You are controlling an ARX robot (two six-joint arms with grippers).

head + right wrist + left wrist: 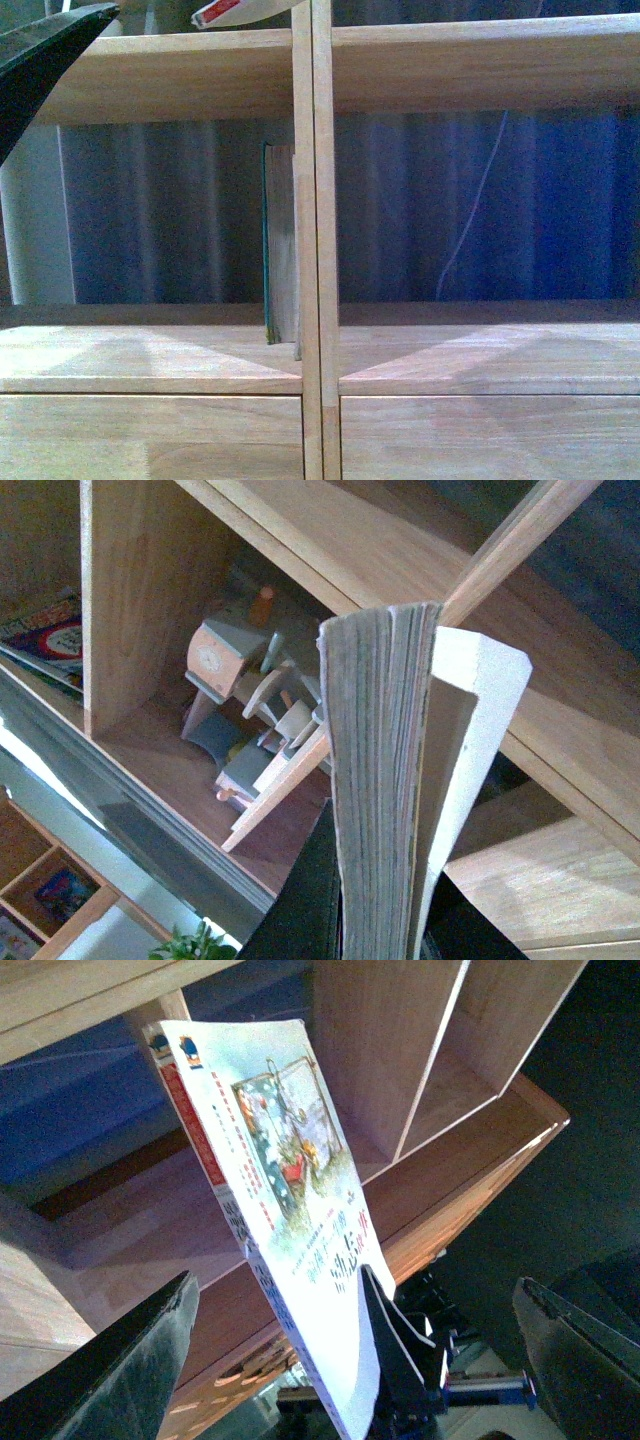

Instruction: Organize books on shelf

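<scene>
Blue curtain (180,210), wooden toy (250,720)

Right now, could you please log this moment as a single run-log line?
task: organize books | left hand: open and empty | right hand: shut on paperback, teal book upright beside shelf divider

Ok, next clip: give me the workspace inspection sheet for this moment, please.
Surface: light-wood shelf, two columns.
Job's things: illustrated paperback in the right gripper; teal-edged book upright against the centre divider.
Clutter: wooden toy in a compartment.
Grippers: left gripper open and empty; right gripper clamped on the paperback.
Cables: thin pale cable hanging behind the right compartment.
Surroundings: blue curtain behind the shelf; picture books; plant.
</scene>
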